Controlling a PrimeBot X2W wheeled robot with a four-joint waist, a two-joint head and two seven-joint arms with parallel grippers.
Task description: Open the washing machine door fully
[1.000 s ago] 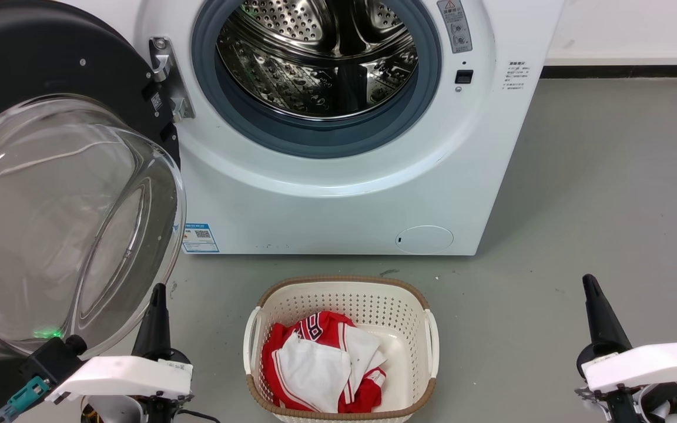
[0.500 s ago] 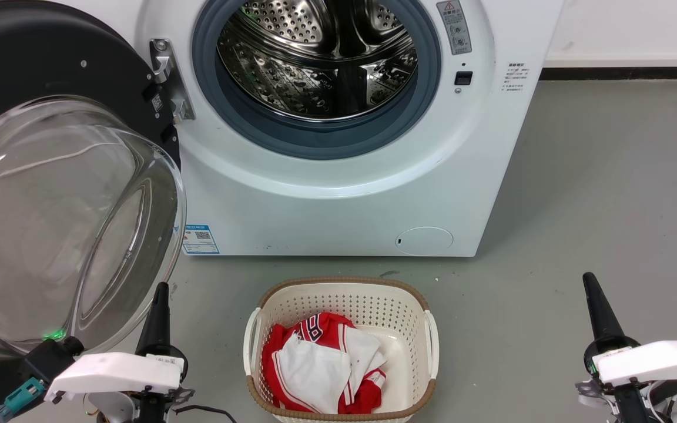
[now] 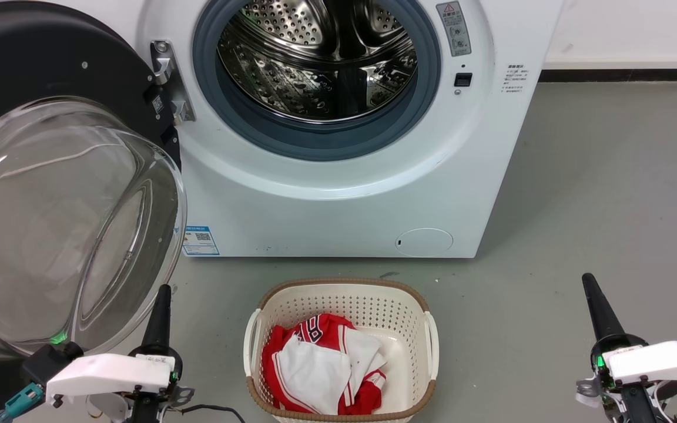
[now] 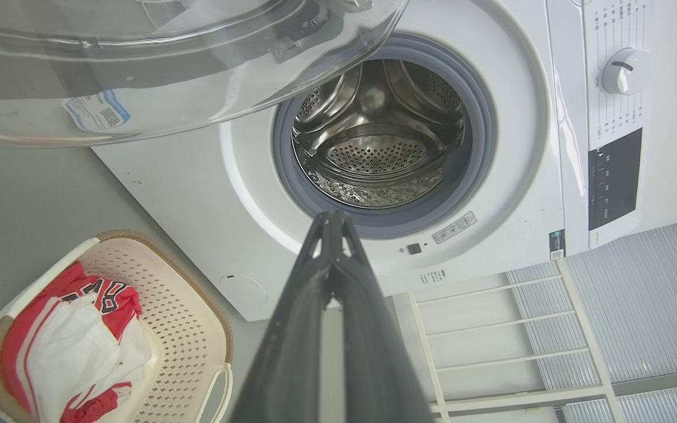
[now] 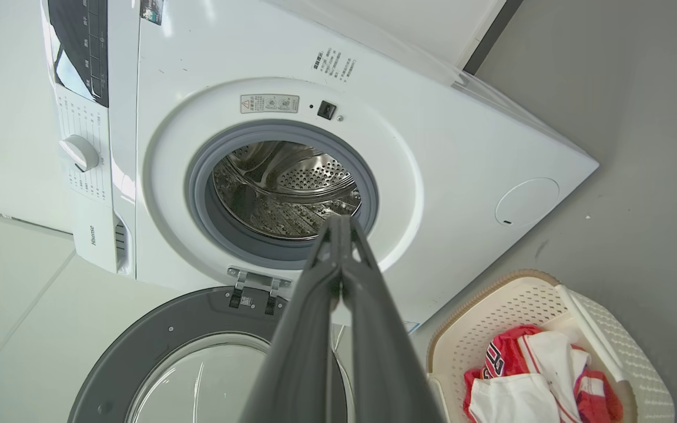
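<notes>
- Head view: your washing machine door [image 3: 27, 64] stands swung wide at the left of the machine [image 3: 344, 205], its glass bowl [image 3: 62, 229] bulging toward you.
- Left gripper [image 3: 162, 296] sits just beside the bowl's lower rim, fingers pressed together on nothing.
- Right gripper [image 3: 592, 291], well apart over the floor [image 3: 609, 176], is clenched empty too.
- Basket [image 3: 338, 286] of red-and-white clothes [image 3: 315, 358] sits before the machine.

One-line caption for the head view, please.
Washing machine door stands wide open on the left, drum exposed, laundry basket on the floor, left gripper and right gripper shut, empty.
</notes>
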